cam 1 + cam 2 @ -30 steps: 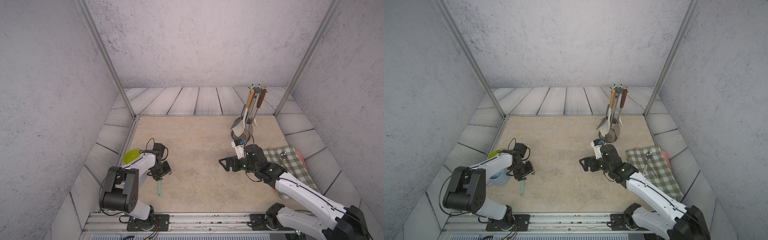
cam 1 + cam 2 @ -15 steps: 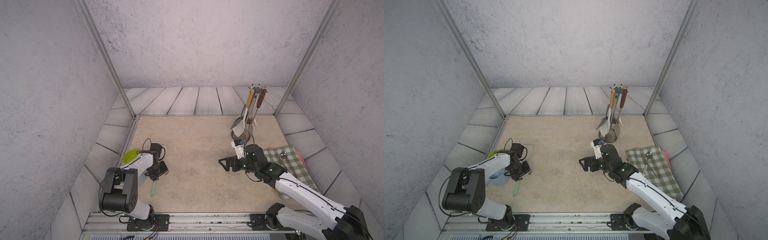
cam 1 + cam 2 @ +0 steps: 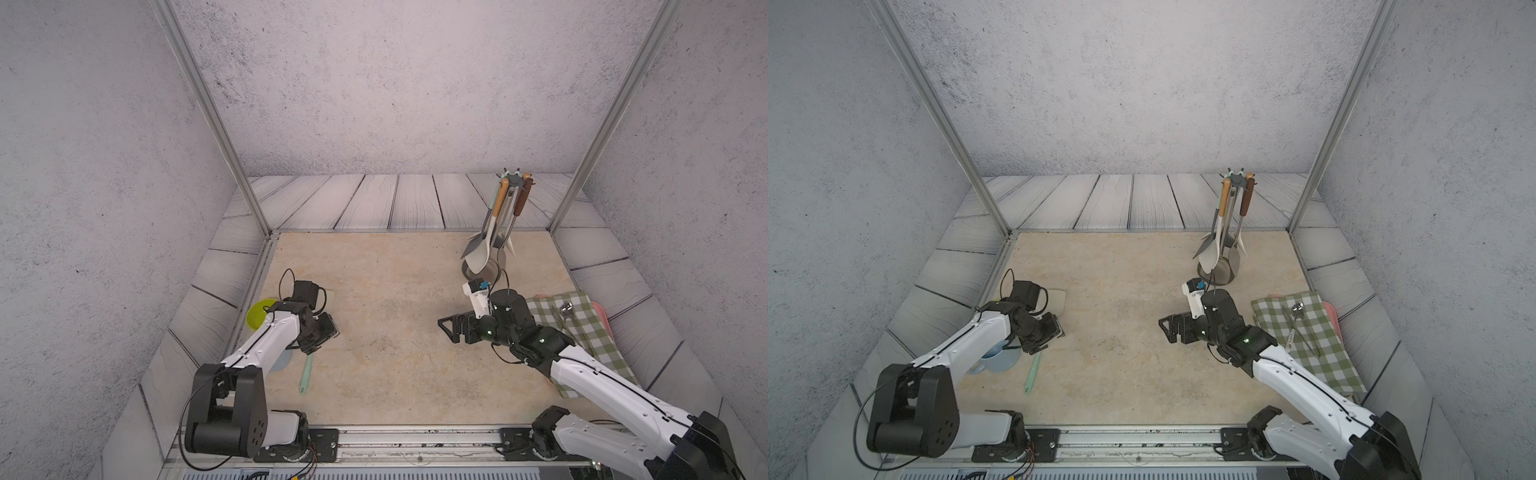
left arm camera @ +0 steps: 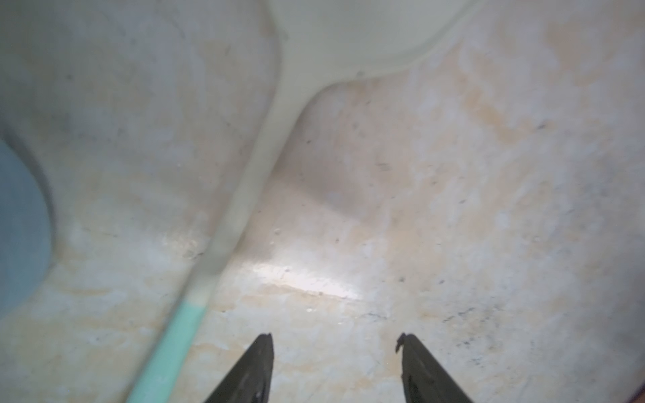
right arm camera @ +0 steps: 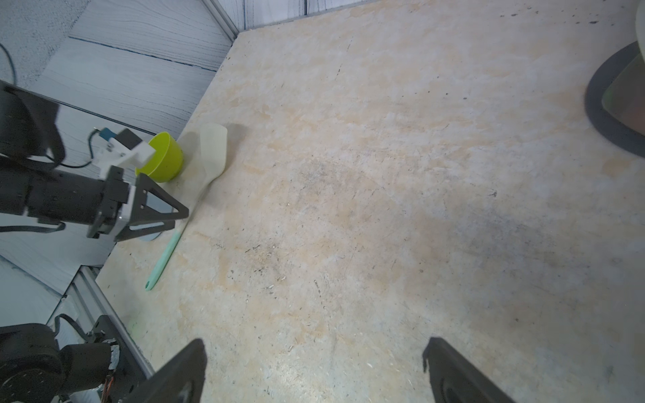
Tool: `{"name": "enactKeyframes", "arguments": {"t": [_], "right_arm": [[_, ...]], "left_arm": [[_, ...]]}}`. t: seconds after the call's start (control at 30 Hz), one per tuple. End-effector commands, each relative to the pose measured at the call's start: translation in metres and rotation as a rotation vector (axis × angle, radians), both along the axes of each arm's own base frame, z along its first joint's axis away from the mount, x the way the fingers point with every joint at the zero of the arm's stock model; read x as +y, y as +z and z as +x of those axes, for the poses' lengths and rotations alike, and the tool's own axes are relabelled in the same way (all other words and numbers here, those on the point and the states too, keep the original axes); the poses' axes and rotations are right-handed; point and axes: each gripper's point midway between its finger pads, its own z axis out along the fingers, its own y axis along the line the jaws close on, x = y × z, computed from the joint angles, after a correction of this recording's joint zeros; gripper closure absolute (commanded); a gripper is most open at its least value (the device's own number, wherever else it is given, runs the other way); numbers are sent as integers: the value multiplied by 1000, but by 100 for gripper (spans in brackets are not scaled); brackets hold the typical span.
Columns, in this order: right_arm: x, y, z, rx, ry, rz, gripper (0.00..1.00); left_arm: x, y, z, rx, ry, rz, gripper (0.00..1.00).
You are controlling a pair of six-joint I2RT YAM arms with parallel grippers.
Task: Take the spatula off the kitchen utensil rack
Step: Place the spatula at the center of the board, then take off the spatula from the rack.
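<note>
Two arms shared the tabletop (image 3: pixel 395 299), and only the left one was near the task's thing: the spatula (image 3: pixel 306 374) (mint handle, cream blade) lay flat on the surface, well apart from the kitchen utensil rack (image 3: pixel 514 183) and hanging from none of its hooks. Judged from that, the lifting-off step looked done, and the step in hand was the letting-go at the end of the set-down. The left fingers (image 4: pixel 251 373) stood partly spread, low over the tabletop, with nothing but bare surface between them. In the left wrist view the spatula's handle ran past the outside of one finger, just beside it, and I could make out no contact. The next move, as I read it, called for little — raise the left arm straight up so that neither finger catches the handle and drags it, and leave the spatula far from the rack. The right fingers (image 5: pixel 174 377) were spread as wide as they go and held nothing. They hung over open tabletop near the rack's round base, with no part in the step. Several other utensils (image 3: pixel 484 249) hung from the rack's crown, a cream-bladed one among them — so my one doubt was which tool the task meant. A green bowl (image 3: pixel 257 313) and a blue cup (image 3: pixel 998 359) sat close by the spatula, likewise well apart from the rack.
</note>
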Motion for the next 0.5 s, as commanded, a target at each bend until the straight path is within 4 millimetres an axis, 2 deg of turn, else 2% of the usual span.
{"name": "enactKeyframes", "arguments": {"t": [0.0, 0.17, 0.2, 0.23, 0.27, 0.37, 0.47], "right_arm": [[-13, 3, 3, -60, -40, -30, 1], [-25, 8, 4, -129, -87, -45, 1], [-28, 9, 5, -145, -99, -49, 1], [-31, 10, 5, -158, -109, -53, 1], [-34, 12, 5, -174, -120, -56, 1], [-44, 16, 6, -223, -160, -63, 1], [-53, 15, 10, -255, -201, -90, 1]], "left_arm": [[-24, 35, 19, -136, -76, -46, 34], [-68, 80, 38, -332, -194, -65, 20], [-77, 87, 41, -370, -216, -73, 15], [-85, 94, 43, -404, -238, -79, 3], [-95, 100, 45, -440, -261, -81, 1], [-123, 108, 44, -551, -332, -95, 1], [-146, 104, 37, -621, -409, -88, 1]]}}
